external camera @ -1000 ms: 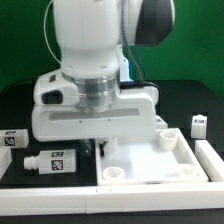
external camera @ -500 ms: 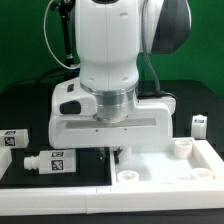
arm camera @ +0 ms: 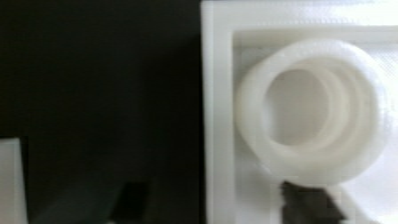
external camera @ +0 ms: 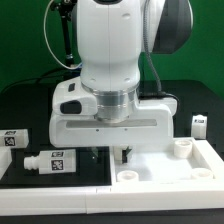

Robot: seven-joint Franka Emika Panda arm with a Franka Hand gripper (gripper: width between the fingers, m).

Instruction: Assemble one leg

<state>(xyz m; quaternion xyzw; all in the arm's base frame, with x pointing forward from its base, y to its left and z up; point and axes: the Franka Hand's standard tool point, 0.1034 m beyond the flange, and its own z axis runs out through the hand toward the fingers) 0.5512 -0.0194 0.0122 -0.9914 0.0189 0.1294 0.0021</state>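
My gripper [external camera: 110, 155] hangs over the far left corner of the large white tray-like top [external camera: 170, 168]. Its fingers stand apart, one on each side of the top's left wall. In the wrist view the gripper [arm camera: 222, 205] straddles that wall [arm camera: 217, 90], with a dark gap at the outer finger [arm camera: 128, 205]. A round socket ring [arm camera: 317, 105] lies just inside the wall. Two white legs with tags lie on the black table at the exterior view's left, one [external camera: 48, 161] near the front and one [external camera: 11, 139] behind it. The gripper holds nothing.
Another small white leg [external camera: 198, 124] stands at the exterior view's right, behind the top. Round sockets [external camera: 127, 175] [external camera: 181, 148] sit in the top's corners. A white edge [arm camera: 9, 180] shows in the corner of the wrist view. The arm's body hides the table's middle.
The arm moved toward the exterior view's right, and the top shifted right with it. Since half a second ago the fingers look wider apart.
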